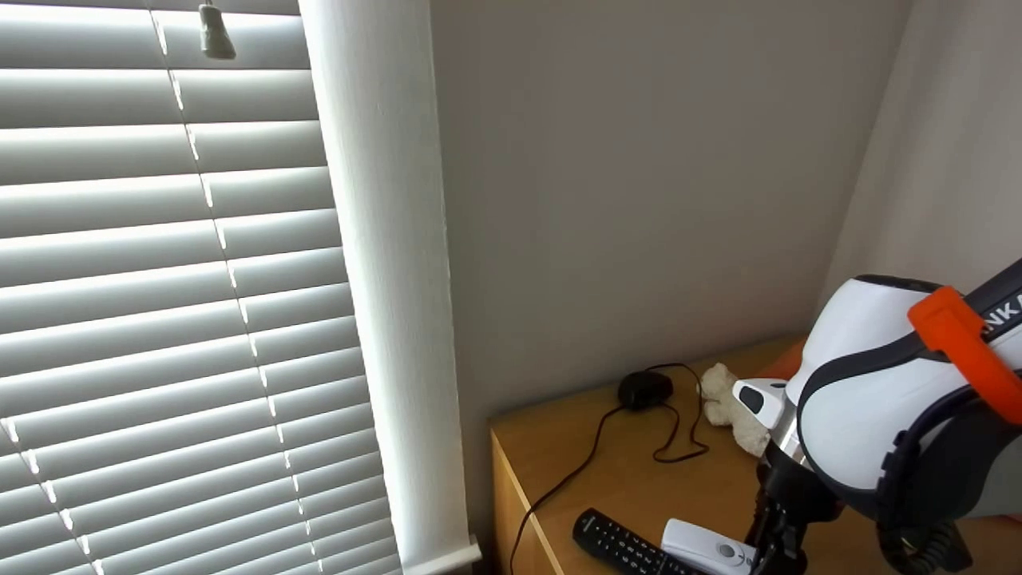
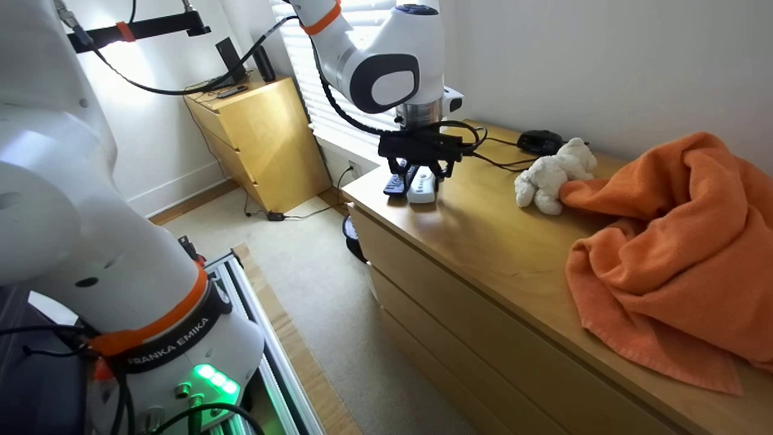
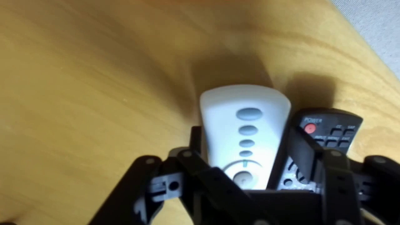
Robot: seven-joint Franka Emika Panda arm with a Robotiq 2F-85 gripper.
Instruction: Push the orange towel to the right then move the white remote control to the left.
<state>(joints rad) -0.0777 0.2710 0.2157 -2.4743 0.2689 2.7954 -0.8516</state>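
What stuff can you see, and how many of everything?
Near wooden dresser: 1, tan, in both exterior views
Far wooden dresser: 1, tan, in the background
Dark objects: at least 3, black, on the far one, unclear
White plastic remote: 1, white, on the near dresser
Long black plastic remote: 1, black, beside it
Crumpled cloth towel: 1, orange, on the near dresser
Fluffy toy animal: 1, white, beside the towel
Small corded box: 1, black, near the toy
Slatted blind: 1, white, in both exterior views
Carpet: 1, pale, below both dressers
Robot arm: 1, mostly white, partly above the near dresser
Gripper: 1, black, open, around the white remote
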